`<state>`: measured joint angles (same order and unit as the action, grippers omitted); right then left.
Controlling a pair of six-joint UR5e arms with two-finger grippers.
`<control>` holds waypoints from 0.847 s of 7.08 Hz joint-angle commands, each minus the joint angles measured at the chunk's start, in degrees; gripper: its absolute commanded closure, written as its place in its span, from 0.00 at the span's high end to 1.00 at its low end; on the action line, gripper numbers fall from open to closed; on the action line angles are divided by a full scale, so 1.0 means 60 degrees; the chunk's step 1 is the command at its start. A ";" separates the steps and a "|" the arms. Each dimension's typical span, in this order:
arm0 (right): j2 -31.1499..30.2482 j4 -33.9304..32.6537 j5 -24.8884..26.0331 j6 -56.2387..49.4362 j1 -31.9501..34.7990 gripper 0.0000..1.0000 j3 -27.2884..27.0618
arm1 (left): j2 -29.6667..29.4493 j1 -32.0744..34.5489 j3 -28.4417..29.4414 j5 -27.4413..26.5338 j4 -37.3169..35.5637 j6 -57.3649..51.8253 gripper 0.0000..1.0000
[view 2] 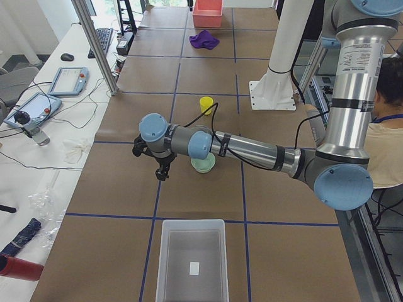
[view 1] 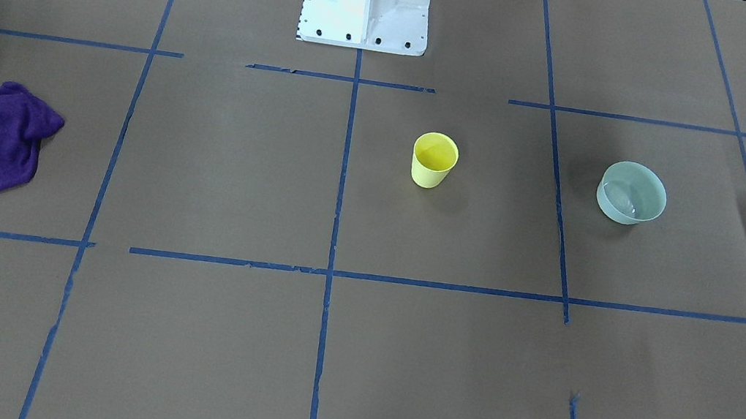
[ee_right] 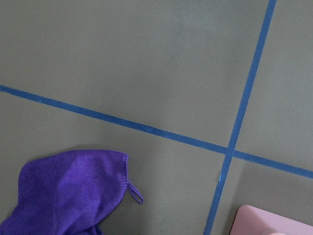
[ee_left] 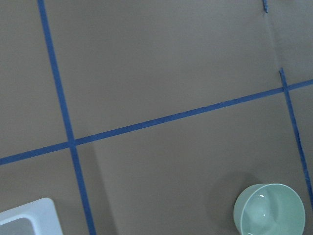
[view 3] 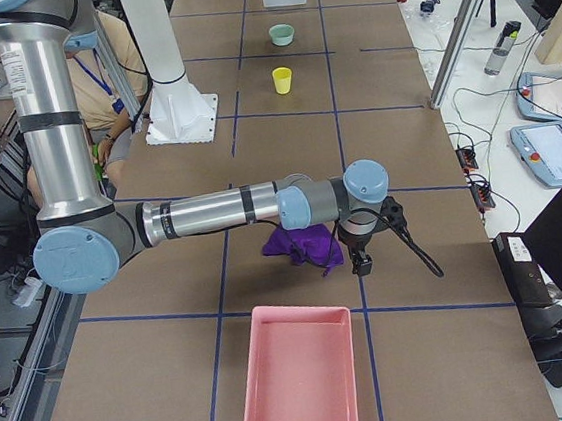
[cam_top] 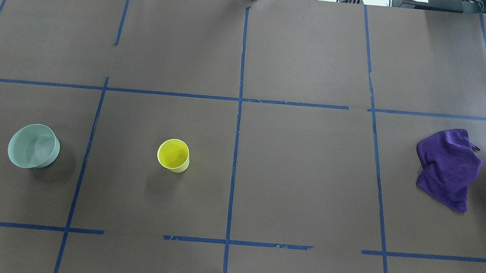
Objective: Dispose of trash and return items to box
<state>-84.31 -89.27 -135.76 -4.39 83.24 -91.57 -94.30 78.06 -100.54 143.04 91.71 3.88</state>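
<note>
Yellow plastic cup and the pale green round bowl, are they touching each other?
Apart. The overhead view shows the small yellow plastic cup and the pale green round plastic bowl separated by bare table and a blue tape line.

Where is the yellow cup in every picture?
Front-facing: yellow cup just right of centre.
Overhead: yellow cup left of centre.
Exterior left: yellow cup in the upper middle.
Exterior right: yellow cup far up the table.
Left wrist: not in it.
Right wrist: not in it.
Landmark: the green bowl stands apart beside it.
</note>
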 commanded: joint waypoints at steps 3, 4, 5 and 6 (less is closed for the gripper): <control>-0.0011 0.0011 0.0009 -0.0015 -0.0059 1.00 -0.0046 | -0.0567 -0.4664 -0.0909 -0.1684 0.4772 0.7634 1.00; -0.0011 0.0011 0.0038 -0.0016 -0.0117 1.00 -0.0017 | -0.1297 -0.6009 -0.0938 -0.2735 0.4712 0.9660 1.00; -0.0011 0.0011 0.0068 -0.0030 -0.0118 1.00 -0.0002 | -0.1623 -0.6646 -0.1026 -0.3224 0.4551 1.0768 1.00; -0.0011 0.0011 0.0082 -0.0016 -0.0118 1.00 0.0012 | -0.2018 -0.7088 -0.1215 -0.3331 0.3288 1.0895 1.00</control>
<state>-84.38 -89.21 -135.41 -4.52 82.58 -91.61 -103.39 39.99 -106.75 125.29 117.29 64.61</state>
